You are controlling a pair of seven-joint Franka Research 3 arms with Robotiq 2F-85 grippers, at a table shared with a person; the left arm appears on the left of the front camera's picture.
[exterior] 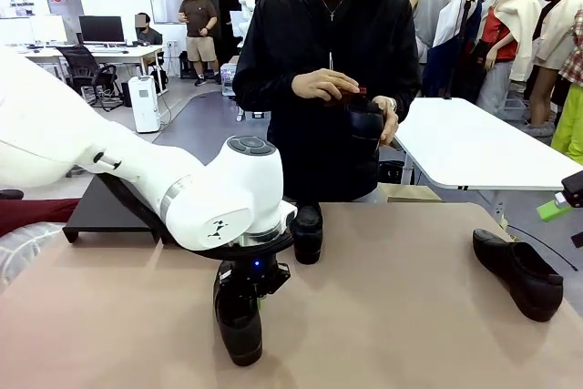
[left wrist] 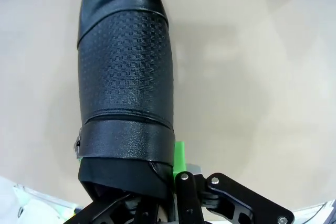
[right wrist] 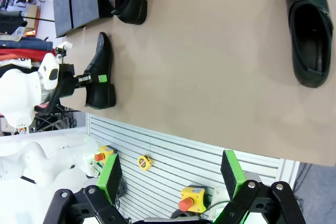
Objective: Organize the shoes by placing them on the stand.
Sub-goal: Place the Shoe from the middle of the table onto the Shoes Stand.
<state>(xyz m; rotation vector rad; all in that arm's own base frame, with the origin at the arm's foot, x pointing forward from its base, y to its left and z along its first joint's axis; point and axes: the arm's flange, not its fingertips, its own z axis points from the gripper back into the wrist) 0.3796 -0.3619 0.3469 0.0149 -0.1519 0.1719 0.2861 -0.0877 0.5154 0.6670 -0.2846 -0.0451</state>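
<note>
Grasp step, first shoe. Left gripper (exterior: 248, 287) sits low at lower centre of the front view, fingers pinching the heel collar of a dress shoe (exterior: 239, 325). In the left wrist view one green pad (left wrist: 179, 153) presses the outside of the collar; the other finger is hidden, probably inside the opening. The shoe appears to rest on the table (exterior: 410, 334), heel toward the bottom edge.

Stand (exterior: 100, 211) is at left of the frame behind the arm, its tops bare where visible. A loafer (exterior: 307, 230) is at centre, on the table just beside the stand, not on it. A third shoe (exterior: 519, 272) lies at right, well apart. The person at the far side holds a fourth shoe (exterior: 366, 121) in both hands.

Right gripper (right wrist: 170, 174) hangs off the near table edge, fingers spread, holding nothing.

Judgement: nothing placed yet. Next move calls for a lift clear of the table, a carry up-left past the loafer, then setting the sole flat on a platform. A collar-only pinch may let the toe sag or swing.
</note>
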